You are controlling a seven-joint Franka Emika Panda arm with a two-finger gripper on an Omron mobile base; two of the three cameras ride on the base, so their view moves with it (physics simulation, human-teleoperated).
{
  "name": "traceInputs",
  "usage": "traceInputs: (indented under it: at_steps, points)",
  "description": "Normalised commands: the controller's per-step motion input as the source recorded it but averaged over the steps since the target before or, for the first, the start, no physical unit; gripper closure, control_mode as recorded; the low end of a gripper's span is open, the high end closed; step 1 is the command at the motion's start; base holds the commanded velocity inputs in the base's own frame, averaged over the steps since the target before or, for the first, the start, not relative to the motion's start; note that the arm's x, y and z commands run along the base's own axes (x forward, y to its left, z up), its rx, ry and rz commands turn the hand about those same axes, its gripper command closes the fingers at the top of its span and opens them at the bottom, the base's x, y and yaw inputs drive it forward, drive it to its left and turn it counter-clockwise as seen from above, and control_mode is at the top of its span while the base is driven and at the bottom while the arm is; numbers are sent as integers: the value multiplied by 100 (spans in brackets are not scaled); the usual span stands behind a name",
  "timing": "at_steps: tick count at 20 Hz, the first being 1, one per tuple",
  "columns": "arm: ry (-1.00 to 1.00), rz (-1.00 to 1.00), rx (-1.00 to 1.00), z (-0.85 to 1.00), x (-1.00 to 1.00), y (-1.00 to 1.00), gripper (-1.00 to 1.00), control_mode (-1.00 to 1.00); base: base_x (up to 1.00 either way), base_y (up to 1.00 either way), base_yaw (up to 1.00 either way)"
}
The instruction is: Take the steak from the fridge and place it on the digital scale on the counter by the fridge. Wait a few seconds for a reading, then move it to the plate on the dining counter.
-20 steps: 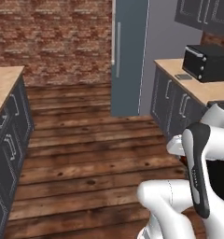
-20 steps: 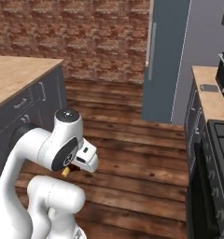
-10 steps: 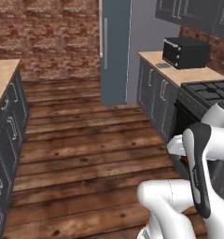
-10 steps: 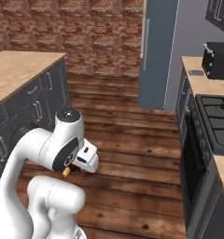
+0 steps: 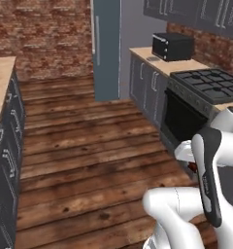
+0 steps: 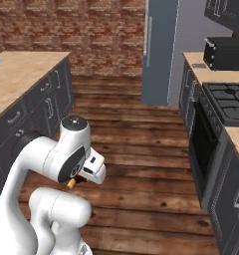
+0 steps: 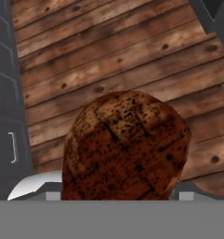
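- The steak (image 7: 125, 147) is a thick, rounded slab, reddish-brown with dark char flecks and faint sear lines.
- It sits in the end effector (image 7: 118, 196), which is clamped on it, above the plank floor (image 7: 132, 51).
- Far off stands the fridge (image 5: 107, 48), with the scale (image 5: 152, 59) on the right bench (image 5: 174, 63).

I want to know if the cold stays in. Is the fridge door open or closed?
Open. The fridge door, with its handle, sticks out into the aisle past the line of the cabinets, with no white shelves showing in either base view.
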Motion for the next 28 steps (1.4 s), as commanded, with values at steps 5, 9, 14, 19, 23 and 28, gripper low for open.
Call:
traceInputs:
  at_steps: [5, 9, 14, 19, 23, 28]
  points:
    - [0, 0, 0, 0, 0, 0, 100, 100, -65, 91, -37]
    - [0, 0, 0, 0, 0, 0, 100, 100, -83, 76, -38]
    - [0, 0, 0, 0, 0, 0, 100, 100, -100, 49, -36]
    - [0, 0, 0, 0, 0, 0, 100, 100, -100, 34, -32]
    - [0, 0, 0, 0, 0, 0, 100, 100, -100, 55, -37]
    - [0, 0, 0, 0, 0, 0, 100, 100, -95, 79, -42]
